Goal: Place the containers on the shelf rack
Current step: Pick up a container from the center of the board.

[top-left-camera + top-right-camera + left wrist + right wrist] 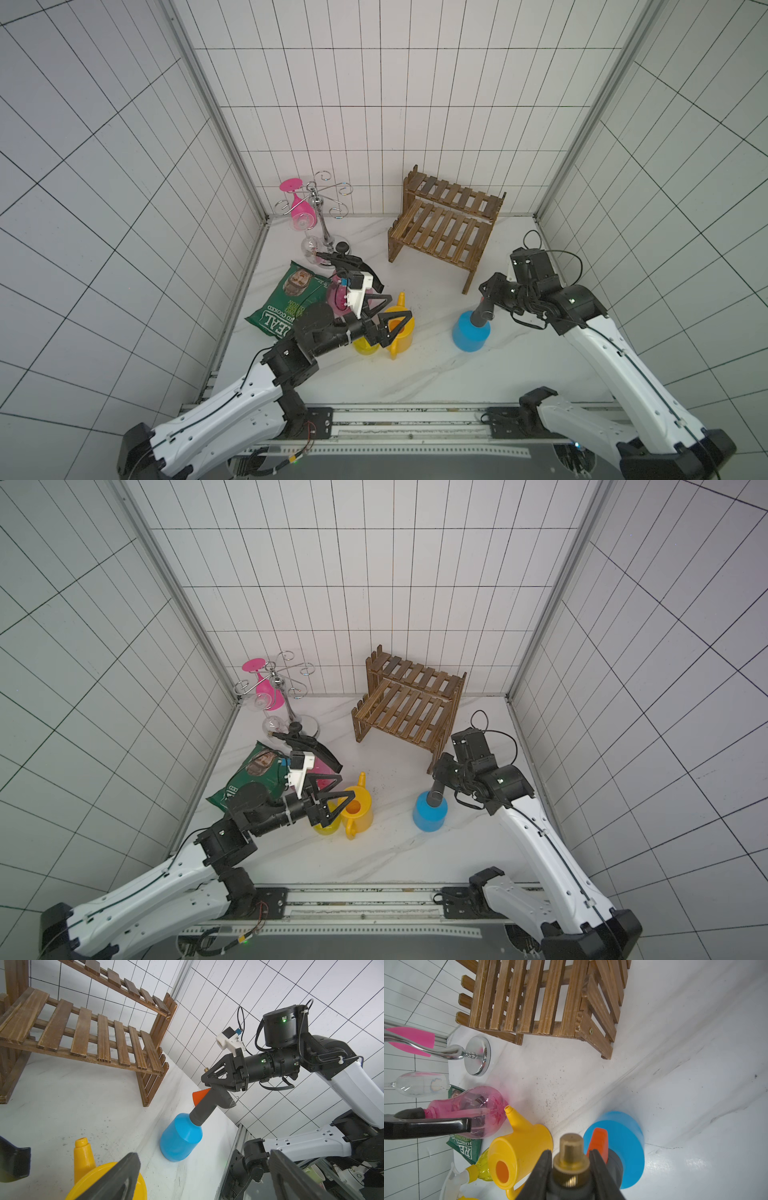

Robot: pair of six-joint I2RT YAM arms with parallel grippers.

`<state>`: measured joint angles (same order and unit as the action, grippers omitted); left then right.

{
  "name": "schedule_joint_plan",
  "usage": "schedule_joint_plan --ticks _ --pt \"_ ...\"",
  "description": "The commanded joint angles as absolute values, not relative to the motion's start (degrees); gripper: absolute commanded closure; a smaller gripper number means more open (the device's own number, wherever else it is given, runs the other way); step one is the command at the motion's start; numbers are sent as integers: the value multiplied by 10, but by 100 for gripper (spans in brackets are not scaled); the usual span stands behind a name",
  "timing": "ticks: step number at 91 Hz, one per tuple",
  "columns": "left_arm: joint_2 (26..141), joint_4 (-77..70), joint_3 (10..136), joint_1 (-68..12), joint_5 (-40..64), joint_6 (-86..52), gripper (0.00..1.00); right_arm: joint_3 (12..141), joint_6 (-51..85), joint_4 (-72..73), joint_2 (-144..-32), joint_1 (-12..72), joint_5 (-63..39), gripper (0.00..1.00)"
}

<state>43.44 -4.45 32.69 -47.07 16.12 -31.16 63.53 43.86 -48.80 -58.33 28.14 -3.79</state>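
The blue bottle [471, 332] [430, 814] stands on the table in front of the shelf rack [444, 232] [407, 706], which holds nothing. My right gripper [485, 293] [571, 1151] is shut on the bottle's grey sprayer head, one finger on each side of the brass nozzle. The orange trigger shows in the left wrist view. My left gripper [399, 306] [203, 1155] hangs open over the yellow watering can [401, 332] [519, 1147]. The small yellow spray bottle [365, 347] stands beside the can, partly hidden by the left arm. The pink pump sprayer [338, 297] [477, 1105] stands behind them.
A green crisp bag [286, 303] lies at the left. Behind it stands a chrome glass holder [324, 216] with a pink glass [299, 208] and a clear glass [311, 247] hanging from it. Tiled walls close in the table on three sides.
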Motion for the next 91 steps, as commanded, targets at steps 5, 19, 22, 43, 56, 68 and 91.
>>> schedule_joint_plan --ticks 5,19,22,43,56,68,91 --pt "448 -47 338 -483 161 -293 2 655 455 -485 -558 286 -33 80" --pt "481 -50 349 -530 127 -246 3 656 479 -486 -537 283 -35 88" --pt "487 -48 352 -552 101 -222 3 658 487 -486 -533 281 -38 89" --pt "580 -131 365 -806 -217 73 2 652 550 -468 -521 269 -66 100" --pt "680 -163 412 -849 -291 125 2 642 570 -455 -518 268 -72 100" --pt "765 -185 460 -849 -336 117 2 642 575 -451 -520 268 -84 100" --pt "846 -150 546 -797 -350 34 5 646 577 -452 -527 268 -106 100"
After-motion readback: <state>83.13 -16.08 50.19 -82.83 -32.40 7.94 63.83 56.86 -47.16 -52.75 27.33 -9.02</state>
